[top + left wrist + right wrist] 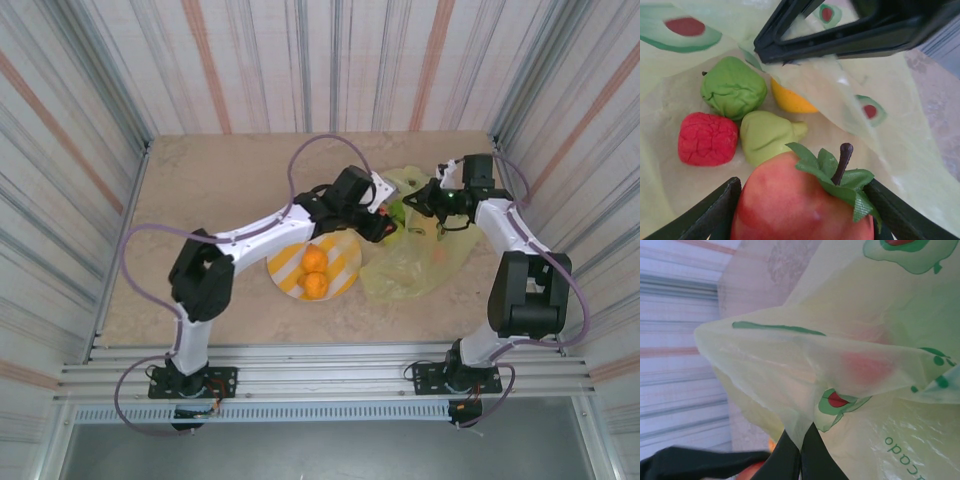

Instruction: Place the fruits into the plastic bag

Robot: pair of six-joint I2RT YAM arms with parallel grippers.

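Note:
My left gripper (802,197) is shut on a red apple (790,205) with a leafy stem, held inside the mouth of the yellow-green plastic bag (415,262). On the bag's floor below lie a green fruit (733,87), a crinkled red fruit (707,138), a green pear (767,136) and an orange fruit (790,101). My right gripper (801,452) is shut on the bag's rim, lifting it open. From above, the left gripper (385,224) and right gripper (432,197) meet at the bag's opening. Two orange fruits (315,272) rest on the striped plate (345,255).
The plate lies just left of the bag, under my left forearm. The right gripper's black fingers (840,32) hang close above the apple. Striped walls (80,150) enclose the tabletop on three sides; bare table (210,180) stretches to the far left.

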